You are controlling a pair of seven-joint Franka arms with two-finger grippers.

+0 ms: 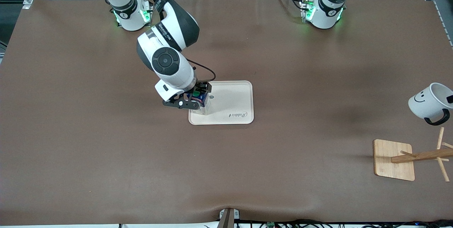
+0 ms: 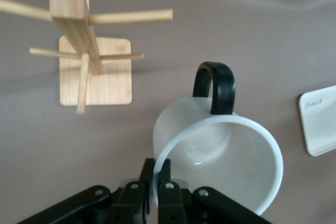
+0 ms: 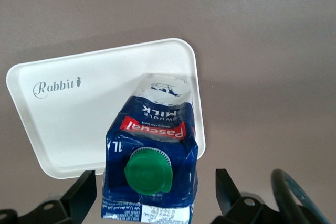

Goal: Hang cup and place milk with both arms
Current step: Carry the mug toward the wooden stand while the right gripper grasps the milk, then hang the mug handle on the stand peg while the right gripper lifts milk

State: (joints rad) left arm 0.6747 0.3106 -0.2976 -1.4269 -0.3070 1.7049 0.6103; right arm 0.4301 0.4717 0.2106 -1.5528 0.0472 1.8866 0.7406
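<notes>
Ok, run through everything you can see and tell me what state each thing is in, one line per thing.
White smiley mug with black handle: lifted, tilted, rim pinched by left end effector.
Dark blue milk carton with green cap: upright on the tray, cap on, between the fingers.
Right end effector: open around the carton, fingers apart from it.
Cream plastic tray: flat on table.
Wooden peg rack: upright, pegs bare.
</notes>
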